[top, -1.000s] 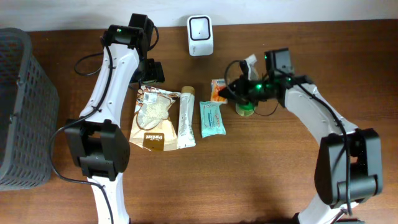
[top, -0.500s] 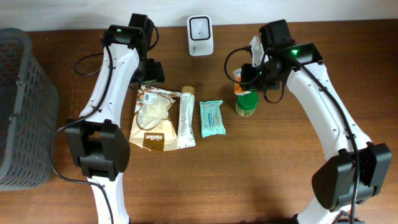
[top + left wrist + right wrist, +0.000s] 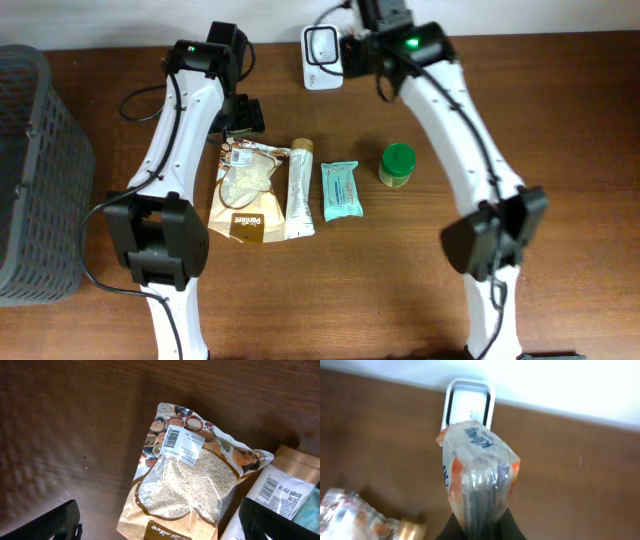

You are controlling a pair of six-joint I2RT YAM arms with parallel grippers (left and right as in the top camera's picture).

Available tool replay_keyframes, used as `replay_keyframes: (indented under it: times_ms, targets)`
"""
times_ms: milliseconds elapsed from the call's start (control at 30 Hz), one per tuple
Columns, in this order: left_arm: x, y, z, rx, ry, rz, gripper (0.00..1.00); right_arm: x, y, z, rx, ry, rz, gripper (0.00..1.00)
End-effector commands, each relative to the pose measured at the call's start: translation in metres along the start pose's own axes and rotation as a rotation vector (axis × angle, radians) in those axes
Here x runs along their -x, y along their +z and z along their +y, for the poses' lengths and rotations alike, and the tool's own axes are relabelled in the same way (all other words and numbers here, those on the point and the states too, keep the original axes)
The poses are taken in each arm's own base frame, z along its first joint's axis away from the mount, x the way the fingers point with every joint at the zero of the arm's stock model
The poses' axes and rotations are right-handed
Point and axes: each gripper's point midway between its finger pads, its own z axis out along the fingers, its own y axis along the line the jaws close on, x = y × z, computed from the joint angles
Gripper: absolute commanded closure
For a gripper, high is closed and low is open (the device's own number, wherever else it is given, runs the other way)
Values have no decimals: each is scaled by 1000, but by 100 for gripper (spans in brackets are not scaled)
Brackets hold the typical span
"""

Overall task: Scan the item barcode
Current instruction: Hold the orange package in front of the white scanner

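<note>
Snack packet [image 3: 477, 475]: clamped in right gripper [image 3: 479, 522], held just before scanner [image 3: 468, 405] at far edge.
Left gripper [image 3: 243, 116]: jaws spread wide above rice pouch [image 3: 185, 475], grains visible through window.
Green-lidded jar [image 3: 397, 165]: closed, contents unseen.

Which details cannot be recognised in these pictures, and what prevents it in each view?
Barcode of the packet: right wrist view, blurred and crumpled; overhead, the right hand covers the packet.
Scanner lower part: right wrist view, behind the packet.
Small print on the rice bag label: left wrist view, too small.
Tube: left wrist view, cut off by the right edge.
Basket: overhead, cut off by the left edge.
</note>
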Motion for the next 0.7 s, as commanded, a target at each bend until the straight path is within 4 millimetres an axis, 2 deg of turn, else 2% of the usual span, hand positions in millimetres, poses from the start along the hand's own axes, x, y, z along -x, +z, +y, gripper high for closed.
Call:
replay_keyframes:
  times_ms: [0, 167, 333, 467, 567, 667]
  targets:
    - [2, -2, 1, 8, 18, -10, 1, 21, 37, -7, -208, -248, -92, 96]
    - [3, -2, 1, 8, 17, -10, 1, 36, 83, 6, -279, -464, -195, 96]
    - [2, -2, 1, 7, 18, -10, 1, 26, 117, 17, -259, -592, -203, 96]
    - [2, -2, 1, 8, 18, -10, 1, 11, 133, 23, -241, -701, -162, 96]
    - [2, -2, 1, 7, 18, -10, 1, 5, 138, 23, -242, -778, -137, 96]
    - [2, -2, 1, 8, 18, -10, 1, 1, 140, 25, -227, -783, -128, 96]
